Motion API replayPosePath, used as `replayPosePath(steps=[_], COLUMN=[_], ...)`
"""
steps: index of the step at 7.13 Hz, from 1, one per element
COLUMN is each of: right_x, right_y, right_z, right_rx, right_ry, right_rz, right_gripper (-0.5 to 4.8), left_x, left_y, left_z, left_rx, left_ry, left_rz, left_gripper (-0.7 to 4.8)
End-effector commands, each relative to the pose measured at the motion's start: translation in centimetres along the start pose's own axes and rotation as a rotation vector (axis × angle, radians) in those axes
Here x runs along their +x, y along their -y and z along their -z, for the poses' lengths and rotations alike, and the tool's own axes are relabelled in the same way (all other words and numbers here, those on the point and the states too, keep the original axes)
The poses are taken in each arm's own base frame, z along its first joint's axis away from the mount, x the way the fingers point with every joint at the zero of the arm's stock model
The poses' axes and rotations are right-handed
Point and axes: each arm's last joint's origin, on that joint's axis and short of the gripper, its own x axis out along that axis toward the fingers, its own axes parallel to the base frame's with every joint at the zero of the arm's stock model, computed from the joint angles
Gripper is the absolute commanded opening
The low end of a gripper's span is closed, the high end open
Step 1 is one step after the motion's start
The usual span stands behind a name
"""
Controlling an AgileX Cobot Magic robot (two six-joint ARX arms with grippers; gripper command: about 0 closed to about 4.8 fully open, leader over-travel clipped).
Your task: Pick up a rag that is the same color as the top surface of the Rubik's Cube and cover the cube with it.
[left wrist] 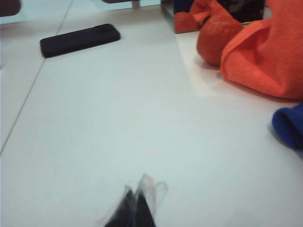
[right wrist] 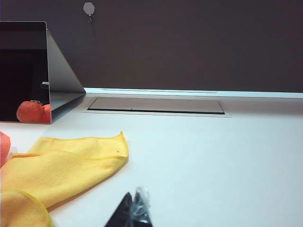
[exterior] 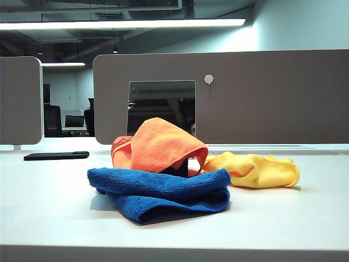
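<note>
A: What lies around the rag [exterior: 163, 144]?

B: 4 things touch it. It is draped on the Rubik's Cube [exterior: 181, 165], which is almost wholly hidden beneath. A second cloth [exterior: 163, 191] is heaped just before the rag, and a third cloth [exterior: 256, 170] lies at its right. A textured ball [left wrist: 218, 42] sits against the rag's left.

A: And further off?

B: A phone [exterior: 56, 155] lies flat on the table [exterior: 43, 207], well left of the rag. A mirror [exterior: 161, 106] stands behind the rag, against a partition [exterior: 272, 98].

A: The grippers?

B: The left gripper [left wrist: 137, 203] is over bare table, left of the rag. The right gripper [right wrist: 135, 208] is right of the rag, near the third cloth.
</note>
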Motion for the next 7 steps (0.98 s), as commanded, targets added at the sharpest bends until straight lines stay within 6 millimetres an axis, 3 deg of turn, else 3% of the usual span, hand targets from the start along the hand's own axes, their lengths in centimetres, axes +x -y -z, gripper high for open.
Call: replayPosePath(steps=[1,5,7], right_x=[0.0,0.0,-0.1], right_y=[0.0,0.0,-0.2], right_z=[-0.1,-0.3,-1.2], right_rx=[0.004,0.005,-0.005], right_ry=[0.011,0.032,0.128], right_rz=[-0.007,-0.017,-0.070], right_gripper=[-0.05,-0.05,-0.05], left_x=[0.0,-0.2,-0.4], left_y=[0.1,-0.1,-0.4], left_z=[-0.4,-1.7,-2.7], left_rx=[0.027,-0.011,-0.067], left_ry=[0.043,0.176,0.275], left_rz=[0.029,0.032,-0.046], left_gripper=[-0.06,-0.06,-0.06])
